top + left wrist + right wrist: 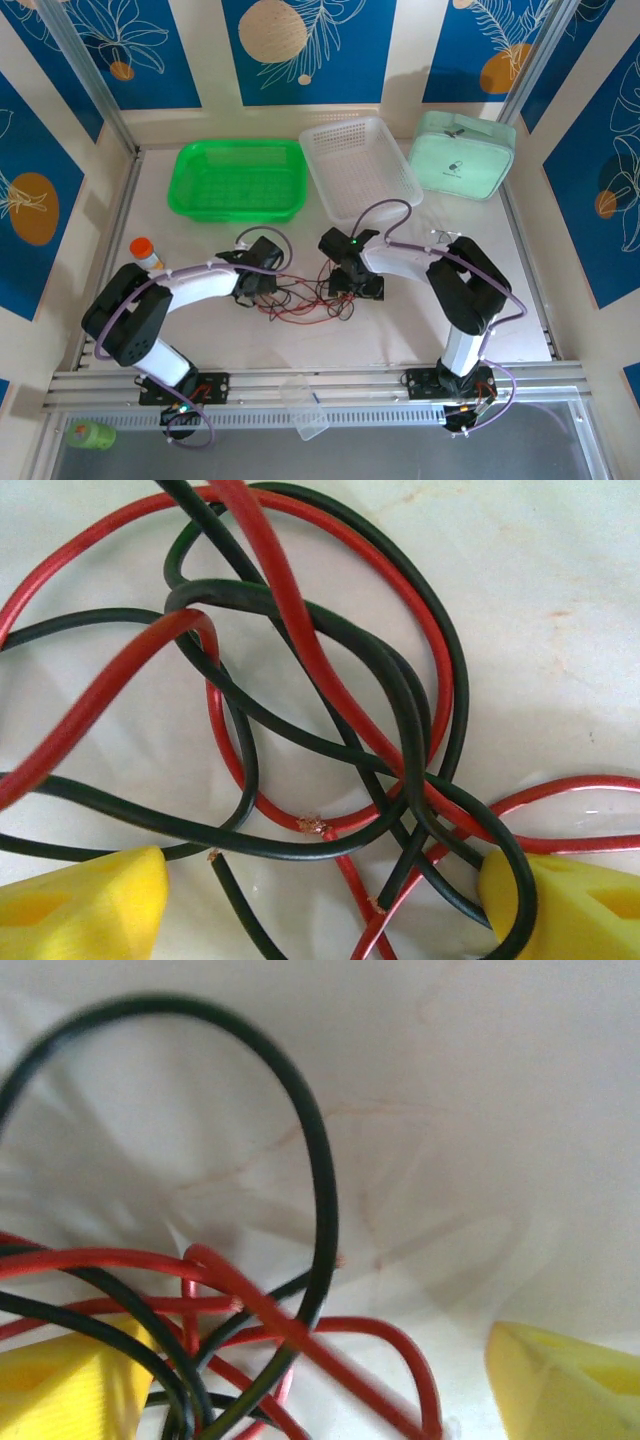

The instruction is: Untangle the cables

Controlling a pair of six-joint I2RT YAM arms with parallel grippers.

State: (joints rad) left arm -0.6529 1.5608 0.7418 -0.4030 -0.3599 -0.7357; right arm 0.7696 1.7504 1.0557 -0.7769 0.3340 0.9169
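Note:
The cables point(305, 303) are thin red and black wires lying in a loose tangle on the white table between my two arms. My left gripper point(265, 288) sits low at the tangle's left edge and my right gripper point(352, 288) at its right edge. In the left wrist view, crossed red and black cables point(330, 730) lie on the table between the wide-apart yellow fingertips point(85, 910) of the open left gripper point(325, 915), and nothing is pinched. The right gripper point(315, 1390) is open too. A black loop point(315, 1190) and red strands rise between its fingertips point(565, 1380), nearer the left one.
A green basket point(240, 147) and a white basket point(345, 128) stand at the back, with a mint pouch point(462, 155) to their right. An orange-capped bottle point(146, 250) stands by the left arm. A clear plastic piece point(305, 405) lies on the front rail.

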